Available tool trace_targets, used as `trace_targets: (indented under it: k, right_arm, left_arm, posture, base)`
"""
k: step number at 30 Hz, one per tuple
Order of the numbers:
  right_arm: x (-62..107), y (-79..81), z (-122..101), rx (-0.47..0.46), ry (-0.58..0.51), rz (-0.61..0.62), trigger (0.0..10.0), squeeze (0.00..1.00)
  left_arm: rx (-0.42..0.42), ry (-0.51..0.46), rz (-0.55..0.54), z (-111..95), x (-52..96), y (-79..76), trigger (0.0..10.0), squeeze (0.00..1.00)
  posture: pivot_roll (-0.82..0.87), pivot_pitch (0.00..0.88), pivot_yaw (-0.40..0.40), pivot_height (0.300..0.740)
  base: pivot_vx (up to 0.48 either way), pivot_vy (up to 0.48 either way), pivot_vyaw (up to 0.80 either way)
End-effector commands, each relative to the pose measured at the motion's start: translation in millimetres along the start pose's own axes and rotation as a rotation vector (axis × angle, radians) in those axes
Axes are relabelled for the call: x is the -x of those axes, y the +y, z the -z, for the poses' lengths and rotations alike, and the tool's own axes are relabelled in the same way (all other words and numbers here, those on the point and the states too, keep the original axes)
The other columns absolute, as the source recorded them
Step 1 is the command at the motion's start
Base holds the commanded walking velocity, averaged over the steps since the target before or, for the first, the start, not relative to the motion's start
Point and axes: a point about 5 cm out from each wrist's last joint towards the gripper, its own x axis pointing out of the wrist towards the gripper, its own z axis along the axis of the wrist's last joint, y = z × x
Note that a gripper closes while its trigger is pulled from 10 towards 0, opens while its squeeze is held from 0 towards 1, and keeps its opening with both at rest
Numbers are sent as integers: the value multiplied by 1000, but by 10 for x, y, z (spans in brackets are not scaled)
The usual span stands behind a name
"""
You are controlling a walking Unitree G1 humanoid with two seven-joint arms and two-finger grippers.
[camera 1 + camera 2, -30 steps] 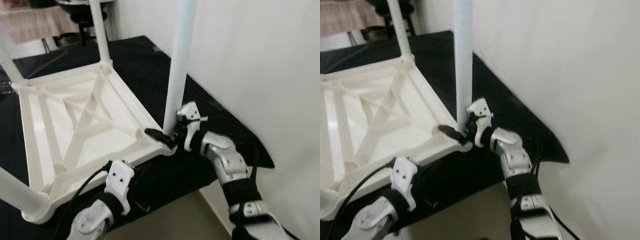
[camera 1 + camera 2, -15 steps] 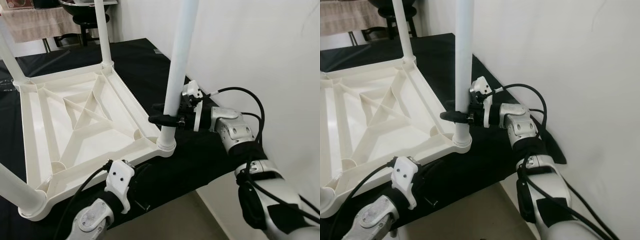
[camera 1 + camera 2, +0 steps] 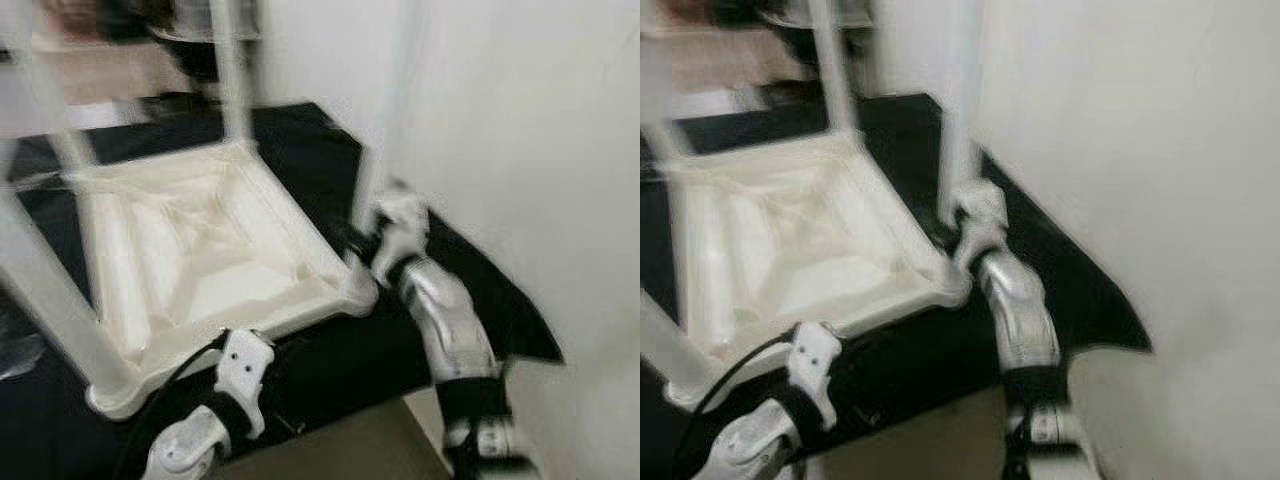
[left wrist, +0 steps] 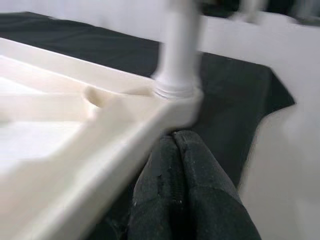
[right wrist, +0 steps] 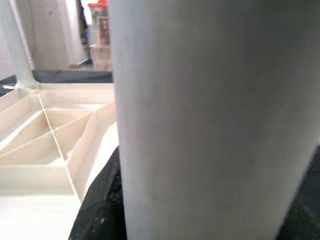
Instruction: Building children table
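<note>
We see the white table top [image 3: 200,250] lying upside down on a black cloth [image 3: 310,150], its legs pointing up, in head views that are blurred. Our right gripper [image 3: 365,235] sits at the foot of the leg [image 3: 385,120] at the 3 o'clock corner, that leg pressed close against one black finger [image 5: 97,220], though we cannot tell whether it is clamped. Our left gripper [image 4: 172,150] has its fingers together, just under the table top's near edge towards 6 o'clock.

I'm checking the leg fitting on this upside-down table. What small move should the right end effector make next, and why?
Probably keep turning about the white plastic table leg to screw it in. The right end effector sits low against it, just above the corner socket of the white ribbed tabletop, and the blurred head views hide how it's seated.
</note>
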Motion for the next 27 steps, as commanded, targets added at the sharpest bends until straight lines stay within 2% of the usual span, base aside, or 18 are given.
trace_targets:
  k: [1, 3, 4, 5, 6, 7, 9, 10, 11, 12, 13, 14, 16, 21, 22, 24, 25, 27]
  right_arm:
    - [67, 204, 382, 59, 193, -109, 0, 0]
    - [-19, 177, 374, 34, 196, -124, 0, 0]
    - [-85, 150, 344, 31, 184, -141, 10000, 0]
    - [-125, 130, 316, 34, 172, -150, 10000, 0]
    - [-187, 111, 248, -5, 130, -201, 10000, 878]
    - [-228, 123, 143, -38, 91, -262, 10000, 1000]
    - [-251, 119, 39, -48, 57, -292, 10000, 1000]
    - [-314, 106, -104, -62, 27, -425, 10000, 1000]
    - [-327, 98, -127, -64, 23, -454, 10000, 1000]
    - [-364, 79, -132, -61, 38, -513, 10000, 165]
    - [-364, 79, -132, -61, 38, -513, 10000, 165]
    - [-388, 74, -141, -36, 49, -596, 10000, 0]
    - [-436, 52, -167, 1, 78, -715, 10000, 0]
    - [-494, 24, -323, 18, 85, -873, 10000, 0]
    - [-500, 8, -371, 20, 75, -902, 2157, 0]
    - [-504, -5, -399, 17, 69, -921, 2157, 0]
    - [-491, -43, -403, 7, 60, -923, 0, 0]
    - [-459, -145, -371, -15, 47, -876, 0, 0]
  left_arm:
    - [14, 7, 21, 16, -31, 13, 10000, 0]
    - [11, 7, 27, 17, -38, 12, 10000, 0]
    - [11, 7, 24, 17, -42, 12, 10000, 0]
    - [11, 6, 22, 17, -44, 11, 10000, 0]
    - [7, 5, 15, 17, -47, 13, 10000, 0]
    - [3, 5, 8, 18, -47, 17, 10000, 0]
    - [0, 5, 5, 17, -50, 22, 10000, 0]
    - [0, 3, 5, 11, -57, 34, 10000, 0]
    - [1, 2, 6, 9, -60, 37, 10000, 0]
    - [3, -5, 3, -13, -76, 51, 10000, 0]
    - [3, -5, 3, -13, -76, 51, 10000, 0]
    - [9, -22, -5, -59, -106, 77, 10000, 0]
    - [25, -43, -21, -124, -149, 126, 10000, 0]
    - [19, -53, -35, -166, -171, 161, 10000, 0]
    - [6, -42, -25, -146, -173, 149, 10000, 0]
    - [-3, -34, -18, -130, -171, 137, 10000, 0]
    - [-19, -12, -12, -93, -152, 122, 10000, 0]
    - [-15, 8, -2, -48, -102, 74, 10000, 0]
  posture:
    - [-3, 80, -51, 740]
    - [-3, 80, -51, 740]
    - [7, 79, -57, 740]
    - [7, 79, -57, 740]
    - [11, 78, -57, 740]
    - [15, 77, -58, 740]
    - [21, 76, -57, 740]
    - [19, 79, -55, 740]
    - [19, 79, -55, 740]
    - [19, 80, -58, 740]
    - [19, 80, -58, 740]
    - [17, 90, -65, 740]
    - [20, 98, -79, 740]
    - [27, 80, -75, 740]
    - [33, 70, -73, 740]
    - [34, 76, -75, 740]
    - [39, 67, -68, 740]
    - [45, 77, -67, 740]
  base:
    - [0, 0, 0]
    - [0, 0, 0]
    - [0, 0, 0]
    - [0, 0, 0]
    - [0, 0, 0]
    - [0, 0, 0]
    - [0, 0, 0]
    - [0, 0, 0]
    - [0, 0, 0]
    - [0, 0, 0]
    - [0, 0, 0]
    - [0, 0, 0]
    - [0, 0, 0]
    - [0, 0, 0]
    - [0, 0, 0]
    - [0, 0, 0]
    - [0, 0, 0]
    - [0, 0, 0]
